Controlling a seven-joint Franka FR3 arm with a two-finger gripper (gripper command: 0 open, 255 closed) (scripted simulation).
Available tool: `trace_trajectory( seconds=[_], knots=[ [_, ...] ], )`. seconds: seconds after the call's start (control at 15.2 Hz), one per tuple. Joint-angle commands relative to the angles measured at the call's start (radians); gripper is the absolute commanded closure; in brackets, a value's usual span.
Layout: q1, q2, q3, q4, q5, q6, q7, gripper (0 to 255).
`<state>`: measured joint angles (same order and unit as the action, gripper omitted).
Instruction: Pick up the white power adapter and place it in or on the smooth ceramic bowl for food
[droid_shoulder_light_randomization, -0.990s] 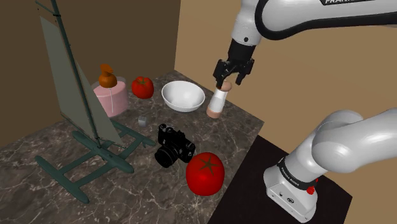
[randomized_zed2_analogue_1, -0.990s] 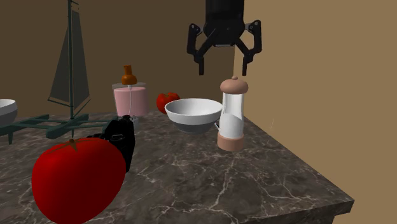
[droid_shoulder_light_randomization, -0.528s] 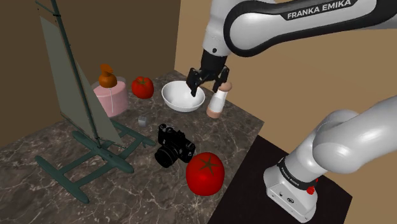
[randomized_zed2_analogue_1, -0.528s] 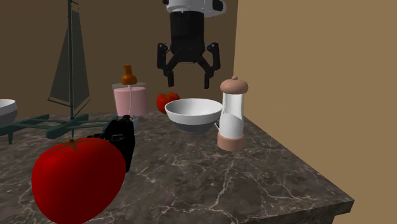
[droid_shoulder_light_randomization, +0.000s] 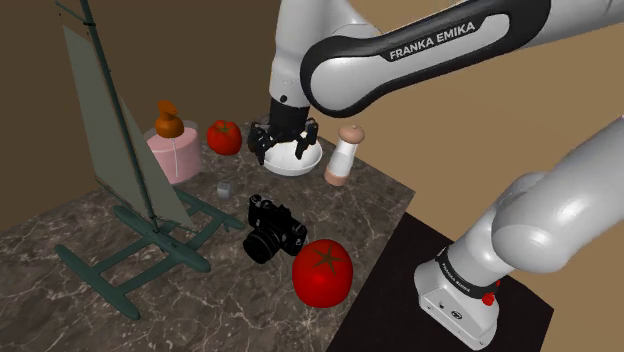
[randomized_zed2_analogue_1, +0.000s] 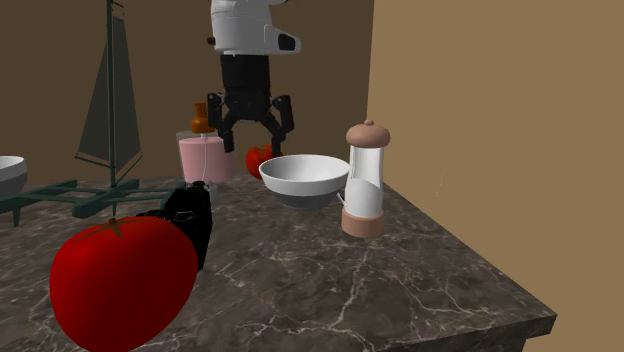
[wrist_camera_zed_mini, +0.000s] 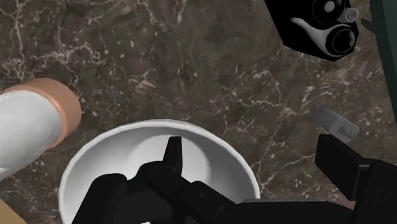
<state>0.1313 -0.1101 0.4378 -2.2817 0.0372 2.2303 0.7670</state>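
The gripper (droid_shoulder_light_randomization: 283, 150) hangs wide open and empty above the bowl (randomized_zed2_analogue_1: 300, 176), with the small pale adapter (wrist_camera_zed_mini: 334, 123) on the table (droid_shoulder_light_randomization: 60, 228) just outside one finger; it looks light, stiff and blocky, so its flat sides are best pinched.

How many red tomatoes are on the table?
2. A big tomato sits beside the black camera; a small tomato sits further back, next to the pink jar. Another could hide behind the sail model.
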Motion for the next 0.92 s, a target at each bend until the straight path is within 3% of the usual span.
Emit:
trace_trajectory(
  seconds=[0.0,0.53,0.86],
  knots=[
    [0.004,0.09,0.025,0.061,-0.053,0.032,0.072,0],
    [0.101,0.402,0.034,0.327,-0.27,0.066,0.325,0],
    [0.112,0.439,0.019,0.319,-0.295,0.107,0.342,0]
  ],
)
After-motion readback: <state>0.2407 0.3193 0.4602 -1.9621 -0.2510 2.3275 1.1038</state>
